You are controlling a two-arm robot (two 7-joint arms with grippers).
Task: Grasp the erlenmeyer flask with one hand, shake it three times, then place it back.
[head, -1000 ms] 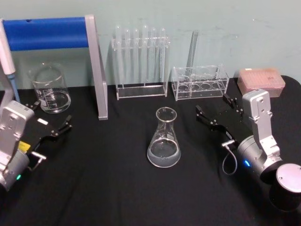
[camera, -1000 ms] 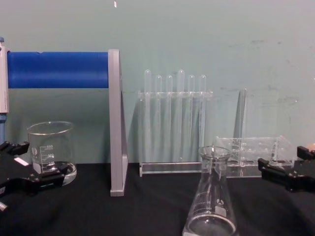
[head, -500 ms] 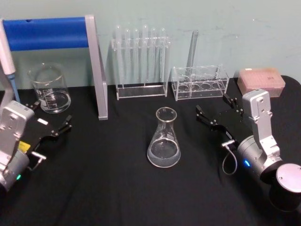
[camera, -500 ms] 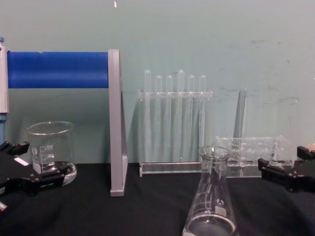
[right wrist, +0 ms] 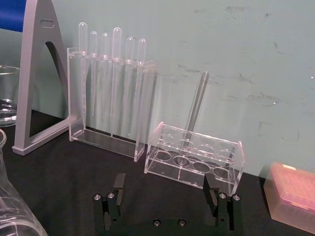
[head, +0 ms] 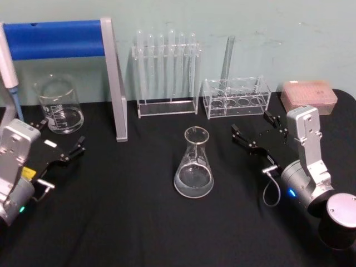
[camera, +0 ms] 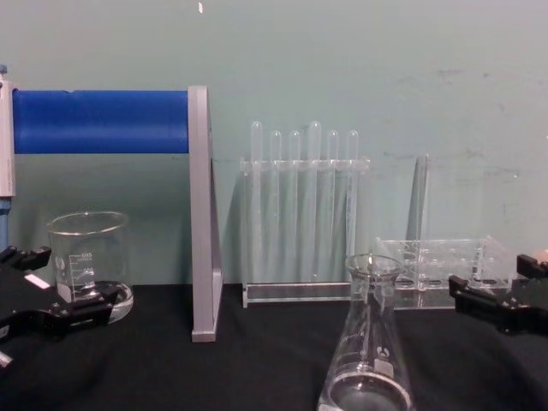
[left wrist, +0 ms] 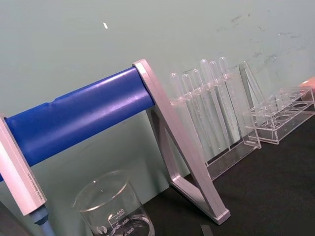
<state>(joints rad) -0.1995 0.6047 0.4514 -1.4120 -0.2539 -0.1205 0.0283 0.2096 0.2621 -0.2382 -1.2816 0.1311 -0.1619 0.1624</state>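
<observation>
Right end effector (head: pixel 260 131) sits open, just right of the erlenmeyer flask (head: pixel 194 163). Flask stands upright on the tabletop (head: pixel 139 222), neck pointing straight up.

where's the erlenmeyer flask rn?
The erlenmeyer flask stands upright mid-table in the head view, in front of the tall test tube rack, with the open right gripper apart to its right.

The left gripper (head: pixel 58 142), jaws spread beside the beaker (head: pixel 58 105), has stayed where it was a second ago, and nothing else on the table (head: pixel 139 222) has visibly shifted.
</observation>
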